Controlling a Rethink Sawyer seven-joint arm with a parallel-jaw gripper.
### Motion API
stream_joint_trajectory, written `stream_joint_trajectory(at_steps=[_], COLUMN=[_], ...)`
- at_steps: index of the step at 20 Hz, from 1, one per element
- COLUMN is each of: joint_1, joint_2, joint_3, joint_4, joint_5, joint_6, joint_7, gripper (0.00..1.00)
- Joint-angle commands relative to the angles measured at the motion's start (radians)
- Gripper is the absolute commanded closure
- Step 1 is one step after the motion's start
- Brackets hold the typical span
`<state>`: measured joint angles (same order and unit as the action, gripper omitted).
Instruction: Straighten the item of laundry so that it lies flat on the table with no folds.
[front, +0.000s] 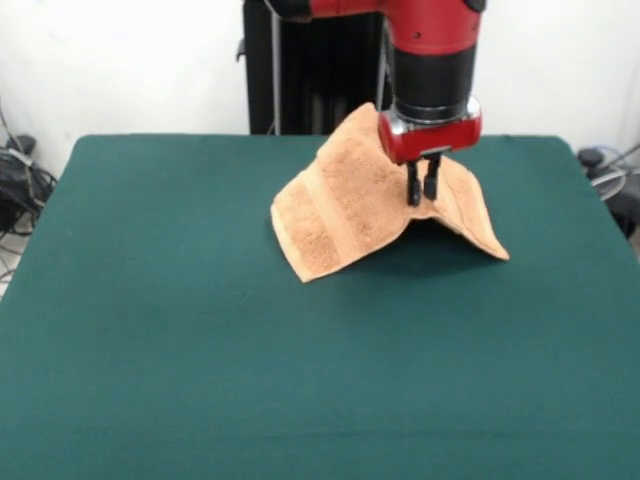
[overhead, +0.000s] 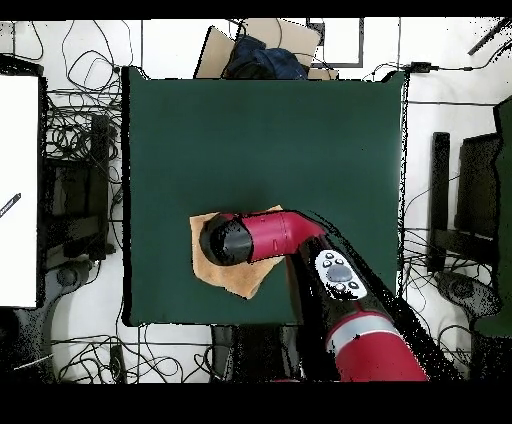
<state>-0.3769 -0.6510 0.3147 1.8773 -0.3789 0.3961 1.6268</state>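
Front and overhead views of a large rectangular table with a dark green cloth-like top (front: 200, 340), standing in a room with a plain white wall behind it and a pale floor strewn with black cables (overhead: 75, 160) on both sides. The red and black arm (front: 432, 60) comes down from its black pedestal (front: 310, 70) at the table's far side, and its gripper (front: 422, 196) has its two black fingers (front: 412, 186) drawn close together, pinching a raised ridge of the small peach-tan terry cloth towel (front: 340, 215). The towel is lifted at that point and drapes down like a tent, one flap falling toward the camera with a woven border band showing, the other sloping off to the picture's right; its lower edges touch the green top. It sits on the half of the table nearer the robot. In the overhead view the arm covers most of the towel, and a brown cardboard box (overhead: 262, 45) holding dark fabric lies just beyond the table's far edge.
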Motion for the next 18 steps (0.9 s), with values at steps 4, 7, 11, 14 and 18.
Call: stream_joint_trajectory(at_steps=[4, 7, 11, 14, 18], joint_1=[0.05, 0.066, 0.077, 0.087, 0.073], joint_2=[0.057, 0.091, 0.105, 0.128, 0.177], joint_3=[0.035, 0.032, 0.036, 0.036, 0.058], joint_4=[-0.198, -0.255, -0.289, -0.332, -0.363], joint_5=[0.047, 0.045, 0.054, 0.054, 0.053], joint_6=[0.141, 0.163, 0.194, 0.209, 0.183], joint_7=[0.064, 0.064, 0.068, 0.062, 0.038], gripper=[1.0, 1.0, 1.0, 1.0, 1.0])
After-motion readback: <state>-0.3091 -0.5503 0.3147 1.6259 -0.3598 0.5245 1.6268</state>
